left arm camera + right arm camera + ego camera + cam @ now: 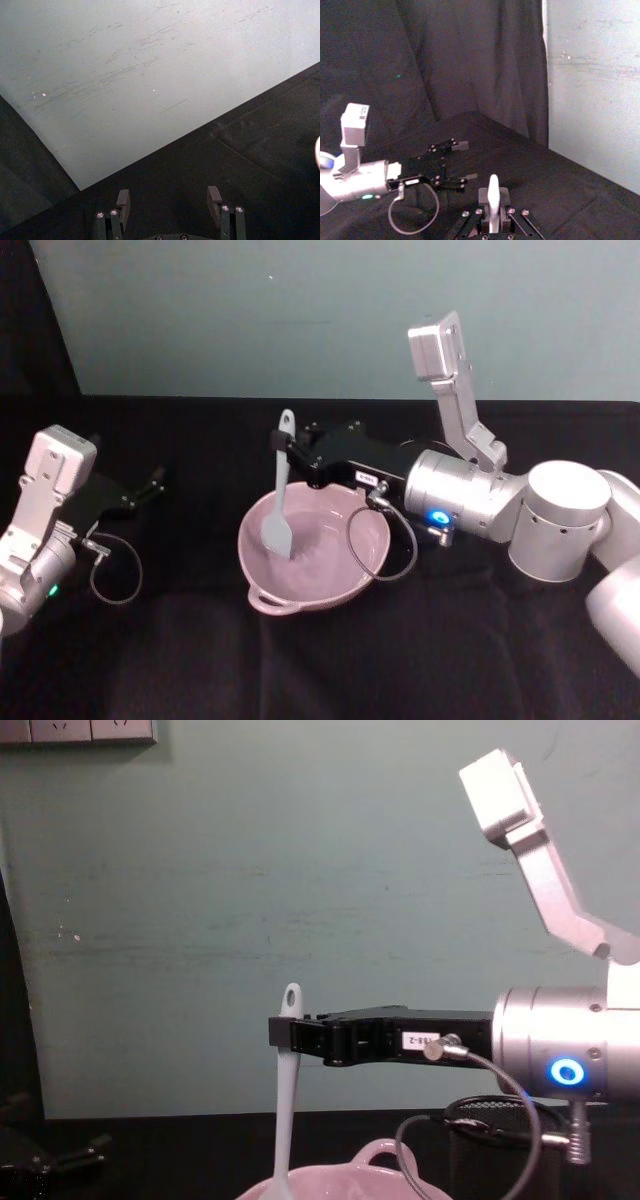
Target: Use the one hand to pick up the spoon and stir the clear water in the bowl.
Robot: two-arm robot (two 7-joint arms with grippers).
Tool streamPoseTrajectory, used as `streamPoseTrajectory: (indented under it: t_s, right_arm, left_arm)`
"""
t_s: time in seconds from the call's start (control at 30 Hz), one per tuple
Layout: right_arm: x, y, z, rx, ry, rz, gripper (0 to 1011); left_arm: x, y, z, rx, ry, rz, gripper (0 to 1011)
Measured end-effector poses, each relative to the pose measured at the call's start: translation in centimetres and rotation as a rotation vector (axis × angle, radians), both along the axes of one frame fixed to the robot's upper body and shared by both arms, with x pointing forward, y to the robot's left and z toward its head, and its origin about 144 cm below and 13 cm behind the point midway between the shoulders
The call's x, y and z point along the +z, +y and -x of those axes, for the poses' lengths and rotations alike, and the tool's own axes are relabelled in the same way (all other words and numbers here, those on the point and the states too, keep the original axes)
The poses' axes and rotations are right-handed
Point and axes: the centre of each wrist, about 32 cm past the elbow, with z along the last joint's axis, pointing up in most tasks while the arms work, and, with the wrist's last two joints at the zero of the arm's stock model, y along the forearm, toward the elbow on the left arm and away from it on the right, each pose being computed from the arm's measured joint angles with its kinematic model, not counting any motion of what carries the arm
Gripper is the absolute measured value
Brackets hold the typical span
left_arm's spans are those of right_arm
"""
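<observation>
Black cloth (150, 660) covers the table; mid-frame, the right gripper (284, 449) pinches the spoon (281, 492) high on its handle, head in the bowl (322, 602). It looks like light, stiff, probably slick plastic, so hold firmly. Left gripper (152, 482) idles agape, far left.

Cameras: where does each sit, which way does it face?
Head: high, looking down on bowl and both arms; right gripper holds spoon, left gripper parked open.
Chest: low, facing wall, side-on to that grip.
Left wrist: past own fingers at wall.
Right wrist: past spoon toward left gripper.
Shared: head, chest both show spoon standing in bowl.
</observation>
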Motion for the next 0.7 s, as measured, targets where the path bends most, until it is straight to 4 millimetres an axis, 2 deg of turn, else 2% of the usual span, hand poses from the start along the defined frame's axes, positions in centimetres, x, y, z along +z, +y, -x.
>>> streamPoseTrajectory:
  t_s: [0.37,0.7]
  right_arm:
    - [-0.8,0.4,-1.1,-0.081,-0.068,-0.002,119]
    - [-0.6,-1.0,-0.8,-0.158,-0.095,0.040,119]
  left_arm:
    - [0.0,0.0,0.0,0.000,0.000,0.000,1011]
    - [0.0,0.0,0.0,0.000,0.000,0.000,1011]
